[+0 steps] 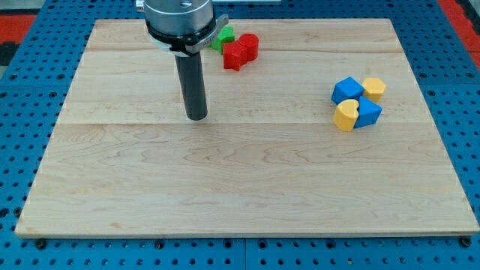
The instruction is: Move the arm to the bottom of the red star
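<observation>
The red star (235, 55) lies near the view's top, a little left of centre. A second red block (250, 45), rounded in shape, touches it on its upper right. My tip (196, 116) rests on the board below and to the left of the red star, apart from it. The dark rod rises from the tip to the arm's round head at the view's top edge.
A green block (223, 37) sits just above the red star, partly hidden by the arm's head. At the view's right is a cluster: a blue cube (347, 90), a yellow block (374, 88), a yellow heart (346, 115) and another blue block (368, 112). The wooden board (247, 187) lies on a blue pegboard.
</observation>
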Robot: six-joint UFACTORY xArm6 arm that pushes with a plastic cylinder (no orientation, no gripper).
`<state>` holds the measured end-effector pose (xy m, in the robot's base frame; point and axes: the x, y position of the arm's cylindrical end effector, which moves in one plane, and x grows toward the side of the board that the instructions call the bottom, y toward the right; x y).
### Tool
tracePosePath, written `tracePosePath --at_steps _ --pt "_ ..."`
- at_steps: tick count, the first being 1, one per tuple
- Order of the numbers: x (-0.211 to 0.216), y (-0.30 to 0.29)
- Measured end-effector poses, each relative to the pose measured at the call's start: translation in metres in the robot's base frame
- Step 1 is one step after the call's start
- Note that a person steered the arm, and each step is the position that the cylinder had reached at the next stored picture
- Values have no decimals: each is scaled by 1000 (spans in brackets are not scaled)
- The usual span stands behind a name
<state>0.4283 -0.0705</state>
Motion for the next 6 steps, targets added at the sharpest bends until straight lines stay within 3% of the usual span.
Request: tracePosePath --at_steps 4,6 --pt "-4 0" --pt "-58 -1"
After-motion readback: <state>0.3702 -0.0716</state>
